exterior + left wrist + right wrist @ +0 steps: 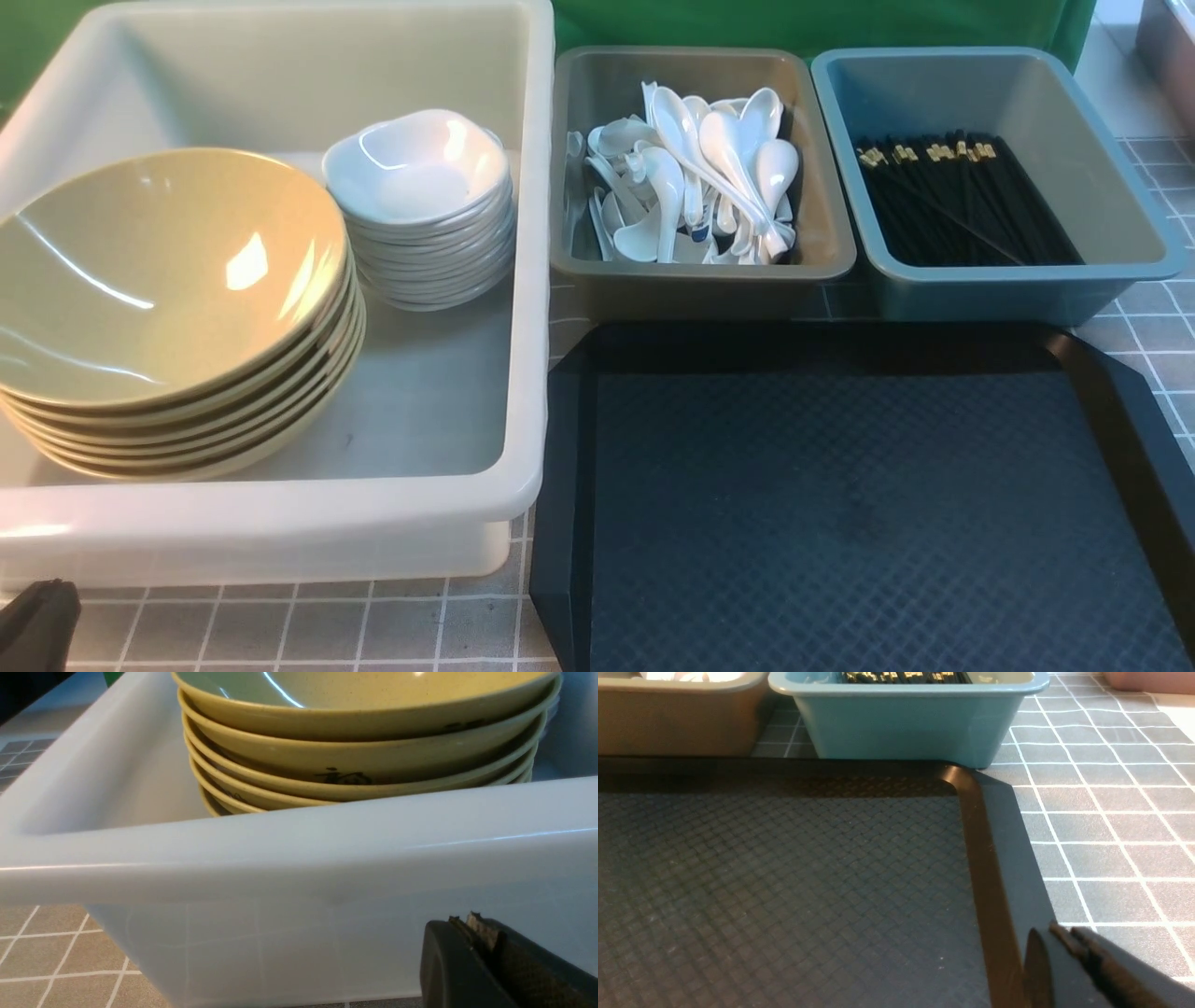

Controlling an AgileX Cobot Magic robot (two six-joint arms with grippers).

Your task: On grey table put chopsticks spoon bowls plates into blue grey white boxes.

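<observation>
On the grey table (280,635), the white box (280,523) holds a stack of yellow-green bowls (159,271) and a stack of small white plates (420,177). White spoons (700,177) fill the grey box (597,93). Black chopsticks (962,205) lie in the blue box (1102,168). My left gripper (462,921) is shut and empty, low against the white box's near outer wall (299,849), below the bowls (364,728). My right gripper (1062,931) hovers over the black tray's right rim (985,868). Its blurred tips are close together and hold nothing.
The black textured tray (560,467) lies bare in front of the grey and blue boxes. A pinkish container (1167,47) stands at the far right edge. A green backdrop (803,23) closes the back. Tiled table (1111,812) shows to the right of the tray.
</observation>
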